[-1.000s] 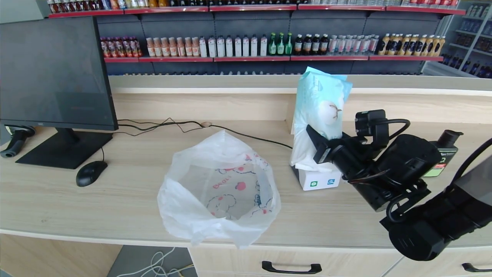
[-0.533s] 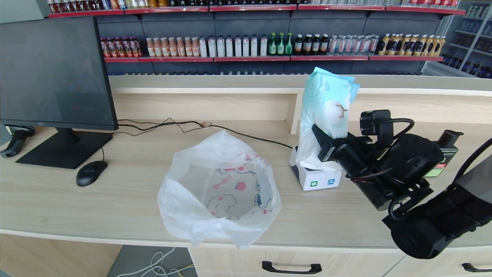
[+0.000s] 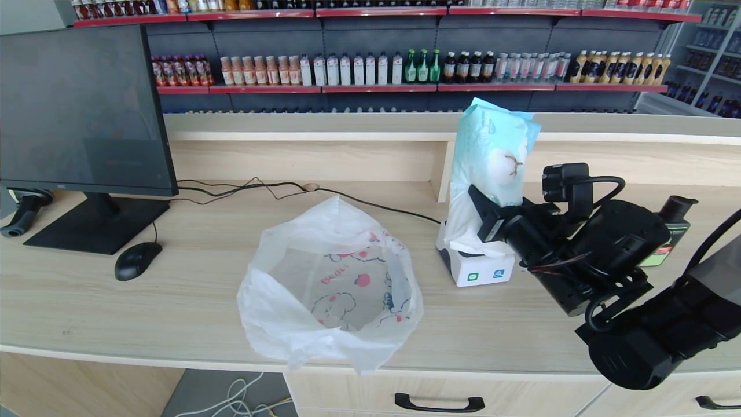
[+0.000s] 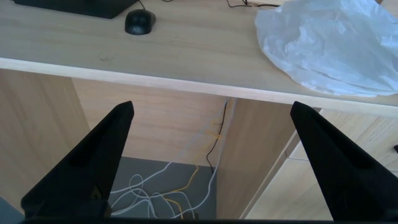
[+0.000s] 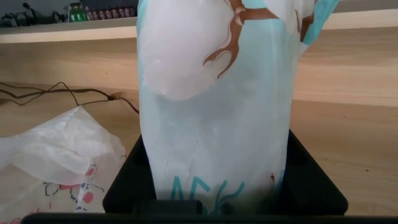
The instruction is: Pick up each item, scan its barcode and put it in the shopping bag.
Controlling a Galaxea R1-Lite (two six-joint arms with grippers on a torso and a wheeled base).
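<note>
The right gripper [image 3: 481,213] clamps the pale-blue tissue pack [image 3: 492,147] upright just above the white box [image 3: 480,271], at 2 o'clock from the shopping bag [image 3: 278,301]; the left gripper [image 4: 211,107] hangs spread wide. To scan well, it should probably square the barcode to the box, likely the scanner, and pause before swinging toward 8 o'clock.

We record a wooden counter [image 3: 173,301] bearing a monitor [image 3: 87,110] at upper left, a mouse [image 3: 137,260] below it, an open shopping bag [image 3: 330,289] at centre, and a white box [image 3: 480,269] and a bottle [image 3: 668,234] at right.
</note>
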